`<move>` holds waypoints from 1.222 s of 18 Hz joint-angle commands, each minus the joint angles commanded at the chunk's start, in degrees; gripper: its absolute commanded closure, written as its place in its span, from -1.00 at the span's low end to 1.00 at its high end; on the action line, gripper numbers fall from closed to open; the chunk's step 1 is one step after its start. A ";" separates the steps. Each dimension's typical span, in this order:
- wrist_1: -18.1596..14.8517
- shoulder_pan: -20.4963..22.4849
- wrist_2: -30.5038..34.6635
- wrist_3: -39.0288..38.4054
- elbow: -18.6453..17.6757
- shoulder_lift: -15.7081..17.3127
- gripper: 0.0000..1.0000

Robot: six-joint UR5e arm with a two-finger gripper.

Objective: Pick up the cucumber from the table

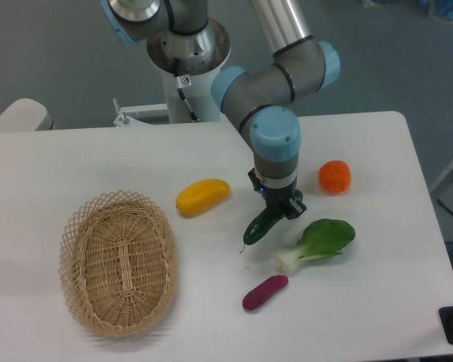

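The dark green cucumber (pixel 261 225) hangs tilted above the white table (pixel 377 302), its thin stem tip pointing down-left. My gripper (pixel 281 210) is at the cucumber's upper right end, its fingers around that end. The fingers look closed on it, and the cucumber's lower end hangs above the table.
A yellow fruit (pixel 202 196) lies left of the cucumber. A bok choy (pixel 321 241) lies right of it and a purple vegetable (pixel 265 292) below. An orange (pixel 335 176) sits at the right. A wicker basket (pixel 118 260) stands at the left.
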 joint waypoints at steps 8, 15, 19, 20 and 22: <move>-0.62 -0.96 -6.60 -7.38 3.97 1.23 0.47; -0.62 -2.19 -7.49 -9.49 3.97 2.37 0.47; -0.54 -2.72 -8.02 -9.49 3.97 2.37 0.47; -0.62 -2.72 -8.10 -9.49 3.97 2.37 0.47; -0.62 -2.72 -8.10 -9.49 3.97 2.37 0.47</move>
